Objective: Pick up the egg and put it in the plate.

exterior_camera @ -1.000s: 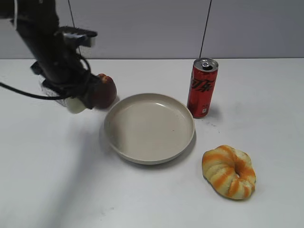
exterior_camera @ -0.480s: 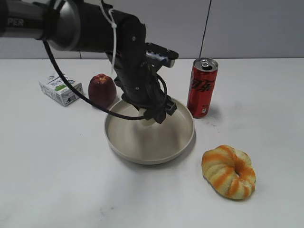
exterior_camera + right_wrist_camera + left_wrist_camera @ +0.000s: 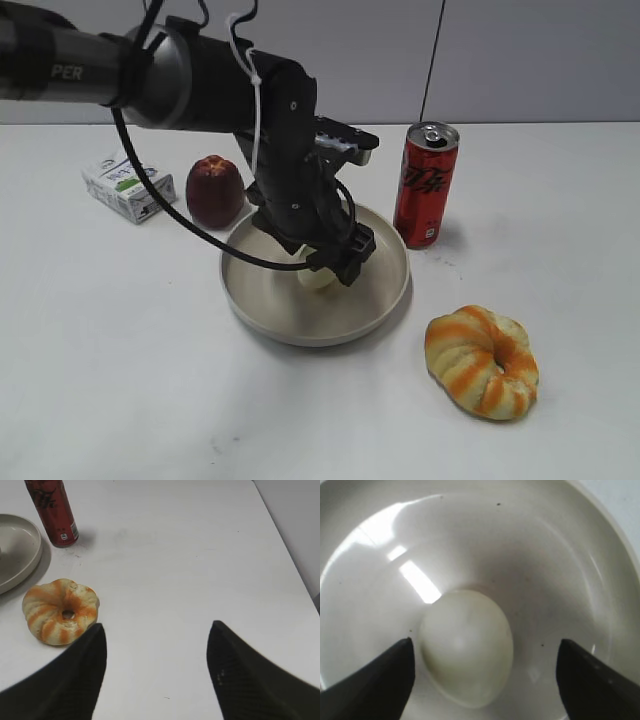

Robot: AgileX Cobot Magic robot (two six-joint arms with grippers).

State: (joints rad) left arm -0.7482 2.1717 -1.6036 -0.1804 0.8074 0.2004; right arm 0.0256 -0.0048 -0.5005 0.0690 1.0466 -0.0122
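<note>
The pale egg (image 3: 466,647) lies on the floor of the beige plate (image 3: 570,545). In the exterior view the egg (image 3: 316,279) shows just under the left gripper (image 3: 333,262), inside the plate (image 3: 385,290). The left gripper (image 3: 482,672) is open, its two dark fingers wide apart on either side of the egg, not touching it. The right gripper (image 3: 156,667) is open and empty above bare table, right of the plate's edge (image 3: 27,555); it is out of the exterior view.
A dark red apple (image 3: 214,190) and a small white-green carton (image 3: 128,187) stand left of the plate. A red can (image 3: 426,184) stands at its right. An orange-striped ring bread (image 3: 482,361) lies at the front right, also in the right wrist view (image 3: 61,611).
The left arm swung from beside the apple rightward over the plate, then lowered. The egg, held before, now lies in the plate with the fingers open.
</note>
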